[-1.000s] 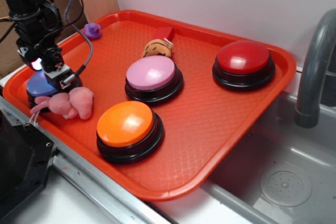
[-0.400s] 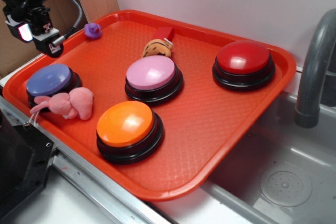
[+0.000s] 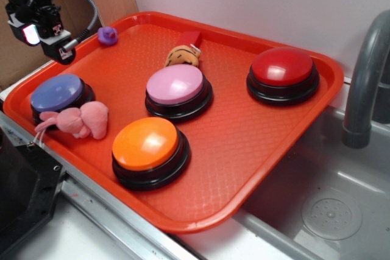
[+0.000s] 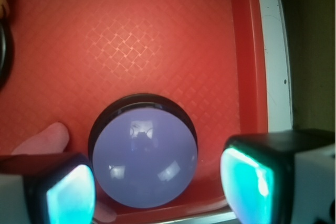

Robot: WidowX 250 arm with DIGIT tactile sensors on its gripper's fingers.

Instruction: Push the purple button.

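1. Black end effector (image 3: 46, 31) with fingers (image 4: 265, 179) spread apart, gripping nothing, hanging above the tray's left end, clear of everything.
2. Directly below in the wrist view, between the two fingers: the purple button (image 3: 56, 93), domed on a black base, near the left corner of the red tray (image 3: 244, 150).
3. Touching that button's front edge: a pink plush toy (image 3: 79, 120).
4. Farther right on the tray: orange button (image 3: 146, 144), pink-lilac button (image 3: 175, 84), red button (image 3: 283, 67).
5. Small purple toy (image 3: 108, 35) by the far rim; striped orange toy (image 3: 181, 56) just behind the pink-lilac button.
6. Grey faucet (image 3: 365, 77) and sink (image 3: 329, 211) to the right.
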